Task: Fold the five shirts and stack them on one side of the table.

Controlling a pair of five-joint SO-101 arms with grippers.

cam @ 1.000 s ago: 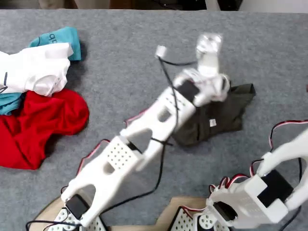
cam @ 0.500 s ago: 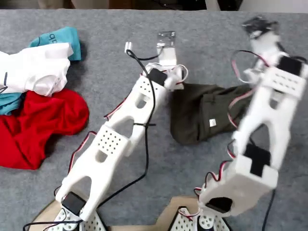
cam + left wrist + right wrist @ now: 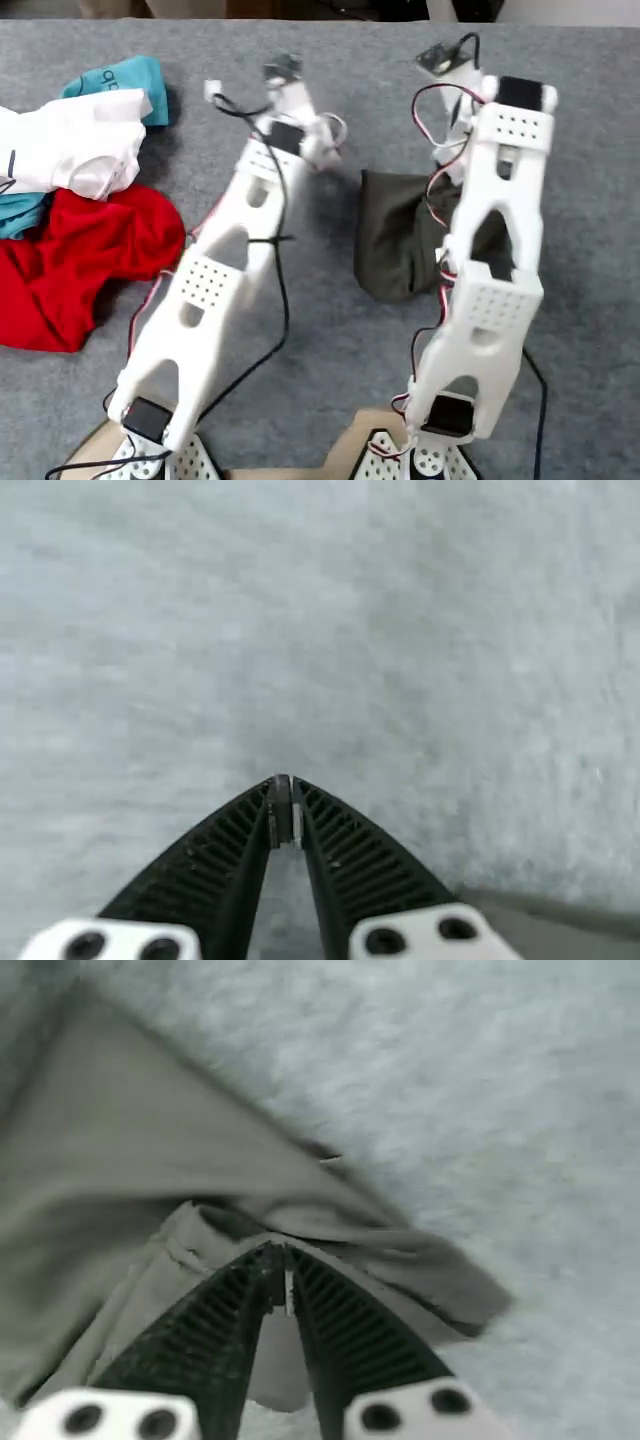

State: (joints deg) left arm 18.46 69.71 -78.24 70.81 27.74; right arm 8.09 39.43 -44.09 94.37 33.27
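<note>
**Grey felt table [image 3: 590, 200]: jaws closed on both arms**

Olive shirt [image 3: 390, 240] bunched right of centre, partly under right arm. Heaped at left edge of high view: white shirt [image 3: 70, 140] lying over teal shirt [image 3: 125, 75], red shirt [image 3: 80, 260] spread on near side, touching white one. Heap well apart from olive shirt.

Left gripper [image 3: 282, 815] pinched tip to tip, holding nothing, over bare felt toward far side, between heap and olive shirt.

Right gripper [image 3: 277, 1280] likewise closed tip to tip, above a folded edge of olive shirt, bare felt just beyond. Cannot tell whether touching cloth.
</note>
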